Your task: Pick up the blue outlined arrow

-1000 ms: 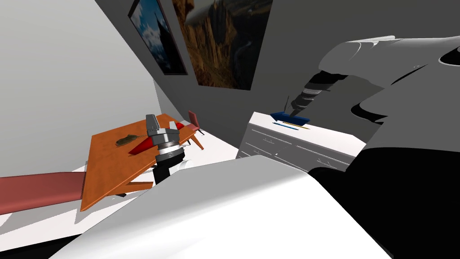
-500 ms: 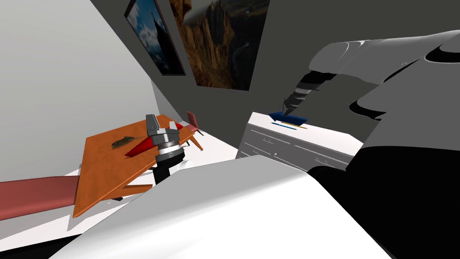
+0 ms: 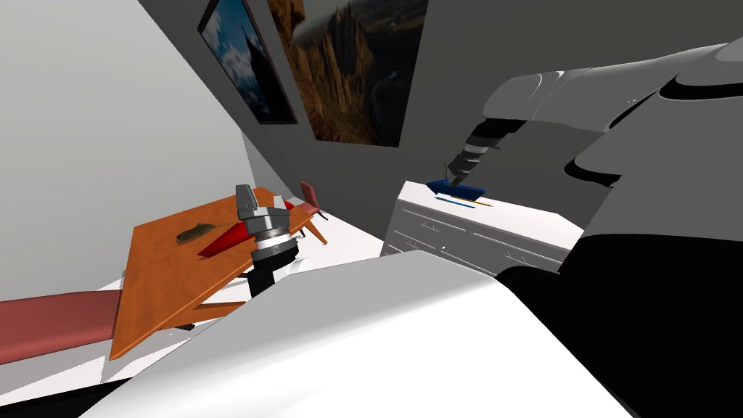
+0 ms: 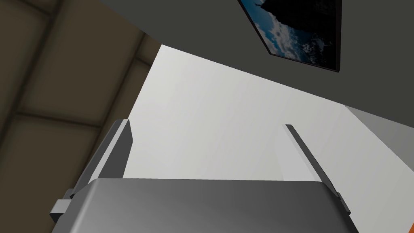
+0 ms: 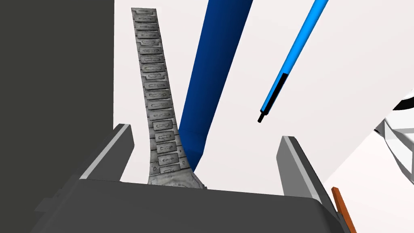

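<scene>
In the head view, the right gripper (image 3: 451, 176) is held over a white chest of drawers (image 3: 508, 221), just above the dark blue arrow-shaped piece (image 3: 460, 191). This piece lies on the chest's top near the grey wall, with a thin bright blue pen (image 3: 458, 203) just beside it. The left gripper (image 3: 245, 197) is raised in front of an orange wooden table (image 3: 167, 268), well apart from the work.

In the left wrist view, its fingers are spread, and nothing is held between them.

In the right wrist view, the fingers are likewise spread and empty. Between them lie a grey segmented metal strap (image 5: 155, 93) and one end of the arrow-shaped piece, close side by side. The pen lies apart from both.

The step in hand is judged to be the final approach, since no grasp has yet been made. For the next move, the gripper should be centred on the blue bar, the strap left outside the fingers, and the hand then lowered and closed.
</scene>
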You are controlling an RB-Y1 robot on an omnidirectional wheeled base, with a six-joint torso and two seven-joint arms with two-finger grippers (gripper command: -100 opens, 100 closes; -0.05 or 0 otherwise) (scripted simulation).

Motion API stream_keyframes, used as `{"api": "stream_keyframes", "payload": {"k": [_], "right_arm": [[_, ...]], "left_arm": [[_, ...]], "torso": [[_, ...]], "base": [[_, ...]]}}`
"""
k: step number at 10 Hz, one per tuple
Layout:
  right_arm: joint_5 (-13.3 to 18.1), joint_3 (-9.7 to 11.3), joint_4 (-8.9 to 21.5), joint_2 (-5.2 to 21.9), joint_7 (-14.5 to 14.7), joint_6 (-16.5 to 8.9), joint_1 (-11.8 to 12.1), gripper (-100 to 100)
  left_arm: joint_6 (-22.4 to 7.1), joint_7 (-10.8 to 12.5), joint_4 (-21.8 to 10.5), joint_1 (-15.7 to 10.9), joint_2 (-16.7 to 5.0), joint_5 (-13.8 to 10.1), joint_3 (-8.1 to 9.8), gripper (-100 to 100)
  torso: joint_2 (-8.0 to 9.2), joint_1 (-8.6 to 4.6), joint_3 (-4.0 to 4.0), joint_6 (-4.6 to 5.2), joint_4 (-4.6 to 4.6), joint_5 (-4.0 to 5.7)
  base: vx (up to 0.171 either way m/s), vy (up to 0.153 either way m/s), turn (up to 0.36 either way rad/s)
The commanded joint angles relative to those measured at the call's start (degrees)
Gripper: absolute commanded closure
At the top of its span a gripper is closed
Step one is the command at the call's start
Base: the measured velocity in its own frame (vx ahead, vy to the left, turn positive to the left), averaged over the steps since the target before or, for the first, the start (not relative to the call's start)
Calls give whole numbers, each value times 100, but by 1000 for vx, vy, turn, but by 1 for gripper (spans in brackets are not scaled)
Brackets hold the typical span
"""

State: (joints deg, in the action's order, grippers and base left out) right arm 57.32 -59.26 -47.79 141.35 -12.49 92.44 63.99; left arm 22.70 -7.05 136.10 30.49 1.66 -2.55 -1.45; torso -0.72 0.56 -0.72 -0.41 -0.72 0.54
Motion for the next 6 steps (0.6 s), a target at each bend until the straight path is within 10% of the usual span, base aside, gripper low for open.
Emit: {"api": "stream_keyframes", "payload": {"k": [1,6], "right_arm": [[-103,286,26,10,23,4,7,-100],[-825,1154,-276,330,276,-312,-360,-100]], "left_arm": [[0,0,0,0,0,0,0,0],[0,0,0,0,0,0,0,0]], "torso": [[0,0,0,0,0,0],[6,8,2,0,-2,1]], "base": [[0,0,0],[5,3,-28]]}}
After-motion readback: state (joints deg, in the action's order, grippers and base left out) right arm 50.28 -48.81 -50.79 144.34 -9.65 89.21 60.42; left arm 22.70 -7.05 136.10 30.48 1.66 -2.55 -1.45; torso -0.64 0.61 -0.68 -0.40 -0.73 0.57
